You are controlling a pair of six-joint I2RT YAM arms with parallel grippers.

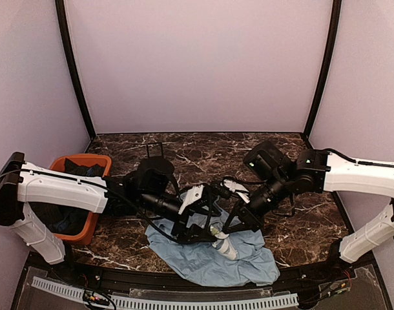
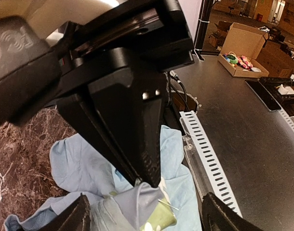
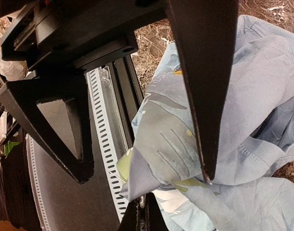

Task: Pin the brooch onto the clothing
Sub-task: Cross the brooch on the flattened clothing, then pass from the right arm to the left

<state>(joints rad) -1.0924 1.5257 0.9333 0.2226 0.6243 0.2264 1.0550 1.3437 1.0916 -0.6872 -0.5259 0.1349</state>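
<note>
**Top external.** A light blue T-shirt (image 1: 203, 266) lies crumpled on the near middle of the dark marble-patterned table (image 1: 210, 150), with its near hem at the table edge. Both arms reach in over it. The left gripper (image 1: 198, 232) and right gripper (image 1: 230, 227) come close together above the shirt's far part, with a pale printed fold raised between them. Jaw state is not readable from here. An orange bin (image 1: 87, 161) at the left holds dark garments (image 1: 71, 219). The brooch is not made out.

**Left wrist.** The left gripper (image 2: 148, 211) has its fingertips (image 2: 79, 216) wide apart at the bottom of the frame, with nothing clamped. Between them sits the right gripper (image 2: 146, 179), a black wedge pointing down, jaws closed onto a raised fold of the T-shirt (image 2: 79, 163). Just below that tip are a green print patch (image 2: 159, 219) and a thin metal pin (image 2: 168, 205) lying across the cloth. I cannot tell whether the pin belongs to the brooch, and the disc is not made out. A slotted white strip (image 2: 205, 149) runs along the table edge on the right.

**Right wrist.** The right gripper (image 3: 143, 215) is at the bottom edge, fingers pressed together, with the cloth fold pinched at the tip. The left gripper (image 3: 146, 179) is spread wide, one finger on either side of the fold. Its right-hand finger (image 3: 205, 96) overlaps the T-shirt (image 3: 262, 86), contact uncertain. The brooch is hidden or too small to tell.
</note>
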